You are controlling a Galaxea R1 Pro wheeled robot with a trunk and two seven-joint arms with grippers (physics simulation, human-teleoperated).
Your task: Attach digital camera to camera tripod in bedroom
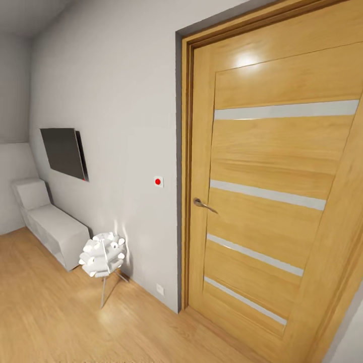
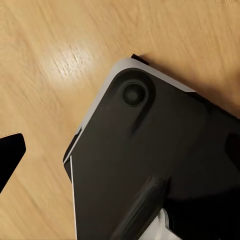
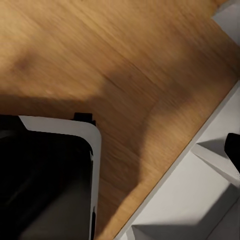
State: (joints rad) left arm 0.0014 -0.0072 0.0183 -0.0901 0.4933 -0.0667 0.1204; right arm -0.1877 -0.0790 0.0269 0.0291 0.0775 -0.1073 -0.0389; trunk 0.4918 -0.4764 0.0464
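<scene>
Closed wooden door [image 1: 262, 201] ahead; right edge cropped; pincers perhaps hidden.

The tall honey-coloured wooden door [image 1: 272, 186] has a glossy varnished grain, frosted strips and a metal lever handle [image 1: 203, 204]; the light plank floor [image 1: 55, 317] is smooth wood.

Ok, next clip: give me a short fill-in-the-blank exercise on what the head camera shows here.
1. The wooden door with pale horizontal stripes is ____.
2. The button on the small wall switch left of the door is coloured ____.
3. The dark flat screen is mounted on the ____.
4. The white spiky lamp stands on the ____.

Missing words: closed; red; wall; floor
</scene>
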